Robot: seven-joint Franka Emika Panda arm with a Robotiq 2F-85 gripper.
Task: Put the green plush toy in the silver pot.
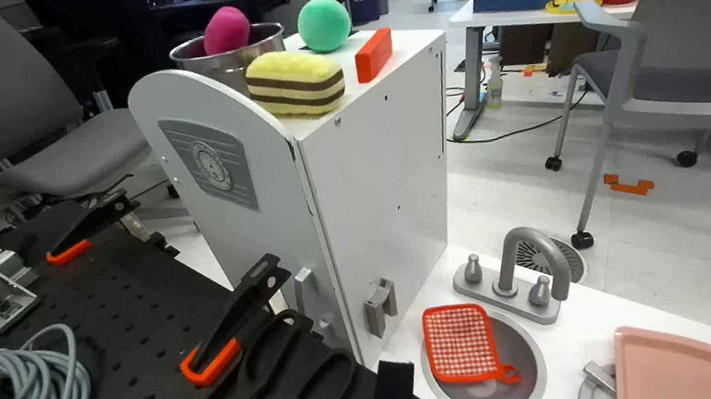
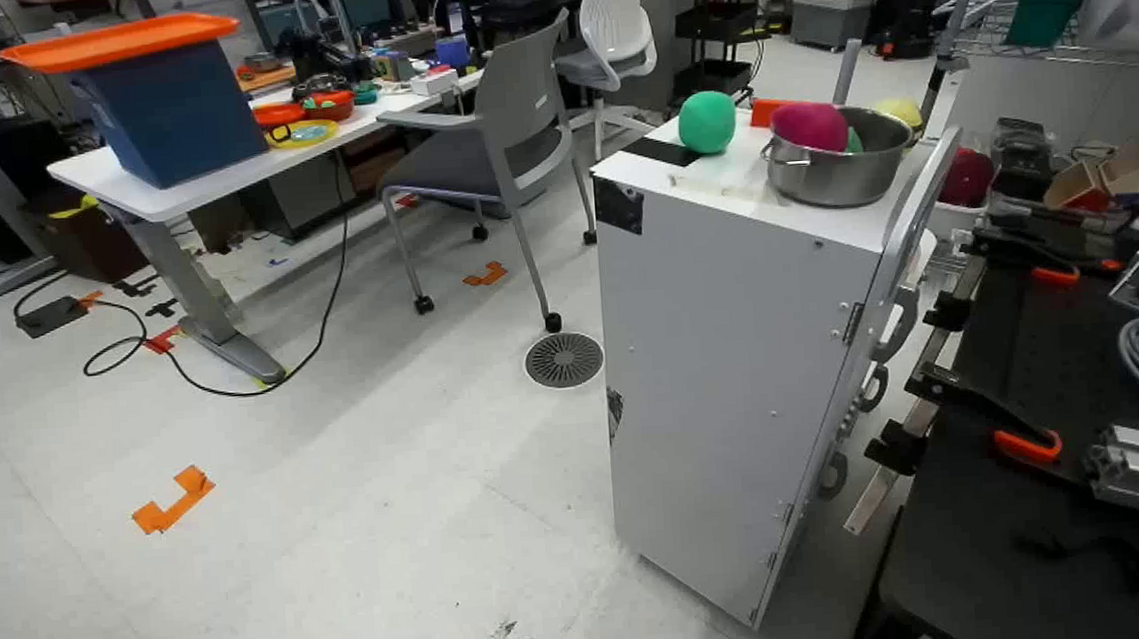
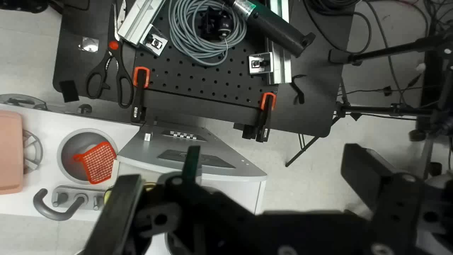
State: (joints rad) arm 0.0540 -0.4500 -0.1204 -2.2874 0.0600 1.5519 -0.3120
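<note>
The white cabinet [image 1: 386,168] stands tall in the middle of the frame in an exterior view, and its top is where I work. The silver pot [image 2: 845,180] sits upright on it, upper right in an exterior view. My hand [image 3: 262,166] spreads across the lower half of the wrist view, jaws wide apart with nothing between them; neither exterior view shows it. I judge this to be the approach, the grasp not yet made. The yellow striped block [image 1: 295,82] lies in front of the pot, upper middle of the frame, so I should travel high over it. The green plush toy [image 1: 324,23] rests on the cabinet top, upper middle, apart from the pot; I can't find it in the wrist view. Being round, it could roll, so I want to centre above it, descend straight, straddle its middle and squeeze gently before lifting. The pink ball [image 1: 226,30] bulges above the pot's rim, and something green [image 2: 855,139] shows beside it; I should release over the free part. The red block [image 1: 374,55] shows just right of the toy; a wide jaw could knock it.
</note>
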